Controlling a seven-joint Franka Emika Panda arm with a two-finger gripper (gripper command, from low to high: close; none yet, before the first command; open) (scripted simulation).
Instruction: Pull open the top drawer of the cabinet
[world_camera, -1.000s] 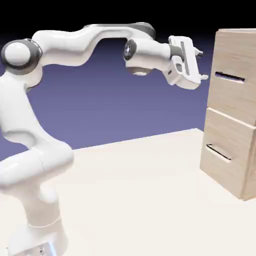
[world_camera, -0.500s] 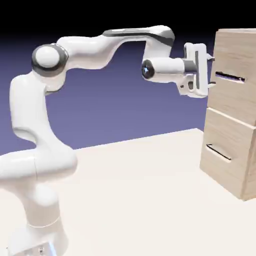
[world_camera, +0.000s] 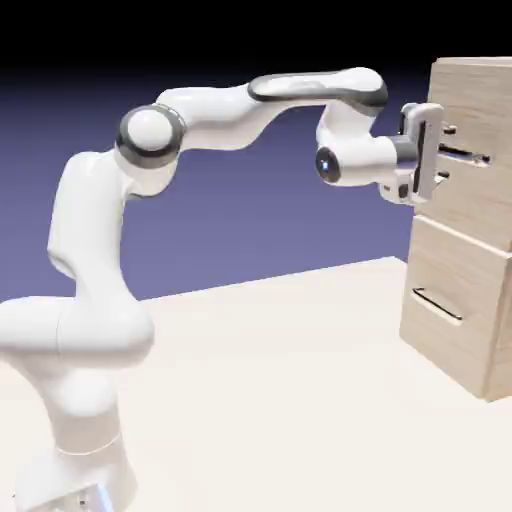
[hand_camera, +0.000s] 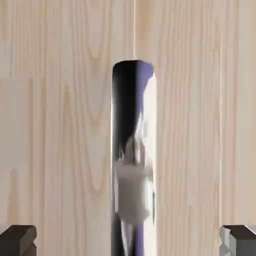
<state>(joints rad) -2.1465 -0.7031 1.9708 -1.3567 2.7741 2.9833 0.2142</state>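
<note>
The cabinet (world_camera: 492, 90) stands at the right of the exterior view, pale wood-grain, with two stacked drawers. The top drawer (world_camera: 472, 190) carries a thin metal bar handle (world_camera: 470, 155). My gripper (world_camera: 447, 155) is right at that handle, open, with one finger above the bar and one below it. In the hand view the top drawer's wood (hand_camera: 60, 125) fills the picture. The shiny handle (hand_camera: 133, 150) runs up the middle of the hand view, between my grey fingertips (hand_camera: 17, 240). My gripper (hand_camera: 128, 241) does not touch the bar on either side.
The lower drawer (world_camera: 460, 330) with its own bar handle (world_camera: 437, 304) sits below my hand. The cabinet rests on the pale table (world_camera: 280, 400). My arm stretches across from the lower left at drawer height.
My hand has moved to the right, from clear of the cabinet up to the top drawer's handle, and levelled out. The fingers have stayed apart. The drawer has not moved.
</note>
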